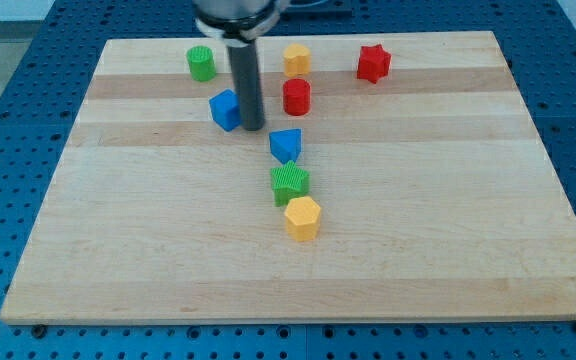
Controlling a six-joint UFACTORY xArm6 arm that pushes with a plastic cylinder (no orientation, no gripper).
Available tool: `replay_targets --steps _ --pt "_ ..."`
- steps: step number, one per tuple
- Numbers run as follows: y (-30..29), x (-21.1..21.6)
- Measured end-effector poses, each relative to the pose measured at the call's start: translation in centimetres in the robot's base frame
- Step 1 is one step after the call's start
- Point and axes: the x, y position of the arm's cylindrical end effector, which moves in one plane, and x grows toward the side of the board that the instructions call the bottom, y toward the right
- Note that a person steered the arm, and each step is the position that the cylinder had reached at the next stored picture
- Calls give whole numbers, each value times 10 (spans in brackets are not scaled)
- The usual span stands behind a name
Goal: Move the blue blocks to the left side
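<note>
A blue cube [225,110] sits flat near the board's top middle, while a blue triangular block [286,145] lies a short way off toward the view's lower right.

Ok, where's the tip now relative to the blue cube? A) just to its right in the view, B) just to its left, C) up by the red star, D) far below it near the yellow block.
A: my tip stands right against the view's right side of the blue cube, above the blue triangular block and left of the red cylinder.
</note>
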Motion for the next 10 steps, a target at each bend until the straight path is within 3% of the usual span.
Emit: replay_targets --steps 1,2,3,5,6,7,8,9,10 --pt "-4 -24" --pt "-53 -8" --pt "-27 -12" --pt "123 -9" --pt "129 35" --pt "85 66" --pt "5 65" --pt "-21 46" --pt "8 37"
